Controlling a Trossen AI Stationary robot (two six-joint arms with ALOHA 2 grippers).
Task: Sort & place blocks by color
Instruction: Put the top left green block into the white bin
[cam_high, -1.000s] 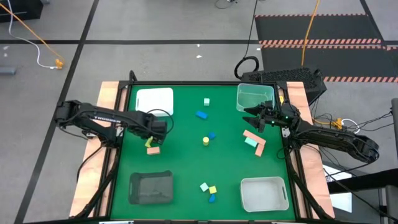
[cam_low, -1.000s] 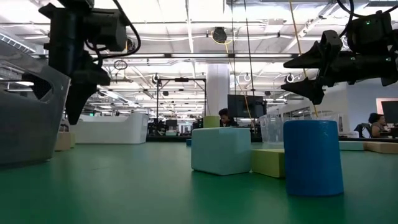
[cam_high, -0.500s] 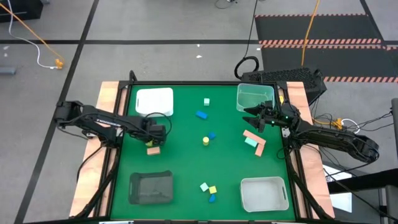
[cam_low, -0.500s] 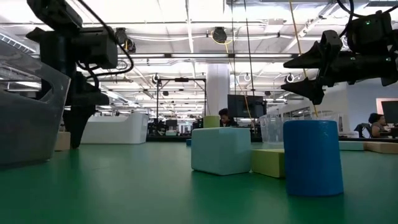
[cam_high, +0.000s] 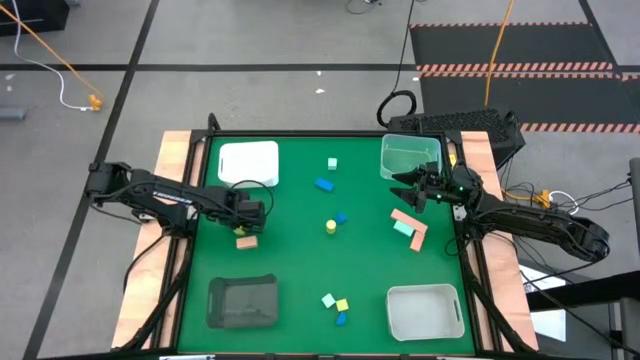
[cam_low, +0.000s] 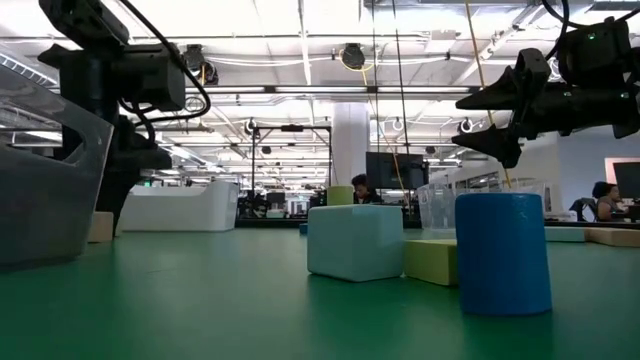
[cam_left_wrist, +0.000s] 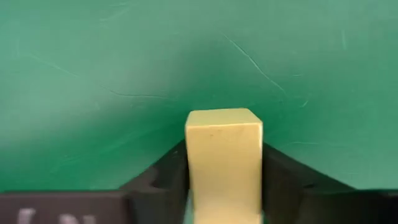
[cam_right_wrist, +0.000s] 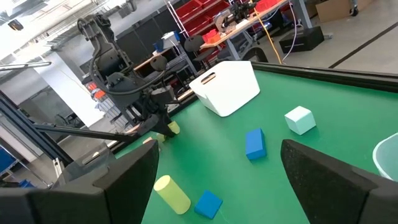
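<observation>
My left gripper (cam_high: 243, 222) points down at the table's left side and is shut on a yellow block (cam_left_wrist: 224, 149). A salmon block (cam_high: 246, 241) lies right beside it on the near side. My right gripper (cam_high: 408, 190) hangs open and level at the right, in front of the clear tray (cam_high: 410, 157), and holds nothing. Other blocks lie on the green mat: a mint cube (cam_high: 332, 163), a blue bar (cam_high: 324, 184), a blue block (cam_high: 341, 217), a yellow cylinder (cam_high: 330, 227), and a salmon bar (cam_high: 408, 220) with a mint block (cam_high: 404, 229). My left gripper pinches the yellow block by two opposite sides (cam_left_wrist: 189, 155) between its two fingers. The fingers (cam_left_wrist: 155, 180) come from above and point down. The block lies flat between them, down at the green mat.
A white tray (cam_high: 248, 162) stands at the far left, a dark tray (cam_high: 243, 301) near left, a white bin (cam_high: 425, 311) near right. Mint, yellow and blue blocks (cam_high: 338, 306) cluster near the front edge. The middle of the mat holds a yellow cylinder and a blue block.
My left gripper has gone down over the yellow block, until its fingers stand at the mat around that block. The right arm has kept still, and no block has moved.
</observation>
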